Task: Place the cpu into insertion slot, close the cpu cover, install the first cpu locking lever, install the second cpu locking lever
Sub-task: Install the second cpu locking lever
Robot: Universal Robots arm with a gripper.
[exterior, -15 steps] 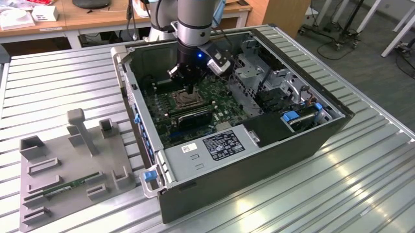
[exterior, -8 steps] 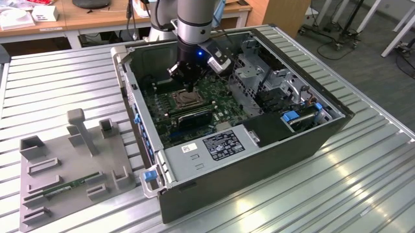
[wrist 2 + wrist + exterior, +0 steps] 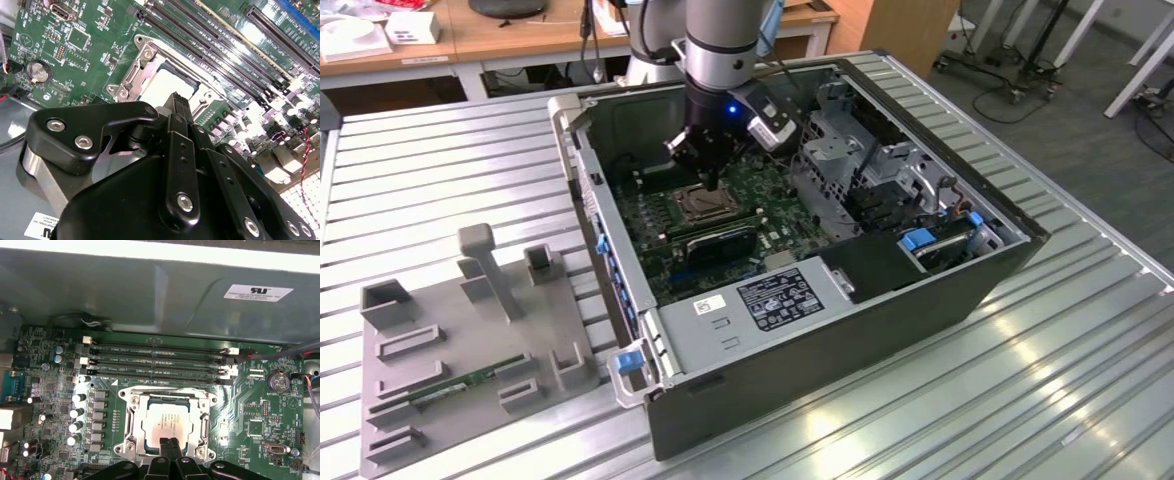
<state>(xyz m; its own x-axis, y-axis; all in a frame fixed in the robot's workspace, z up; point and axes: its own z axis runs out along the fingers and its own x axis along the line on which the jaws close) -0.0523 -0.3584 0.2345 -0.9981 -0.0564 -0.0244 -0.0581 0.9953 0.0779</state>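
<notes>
The cpu [image 3: 167,421] lies flat in the insertion slot [image 3: 131,407], its pale metallic top showing through the window of the silver cpu cover [image 3: 202,421], which lies flat around it. My gripper [image 3: 168,441] is shut with nothing between its fingers, its tips just over the cpu's near edge. In the second wrist view the gripper [image 3: 178,98] tip points at the cpu [image 3: 161,85] inside the cpu cover [image 3: 146,56]. In the exterior view the gripper [image 3: 708,183] hangs inside the open computer case, right above the insertion slot [image 3: 699,206]. I can make out the locking levers.
Long black memory slots [image 3: 160,360] run beside the socket. The case walls [image 3: 761,330] and a metal drive cage [image 3: 854,165] hem in the board. A grey fixture tray [image 3: 454,350] holding a green memory stick [image 3: 464,383] lies at the exterior view's left on the slatted table.
</notes>
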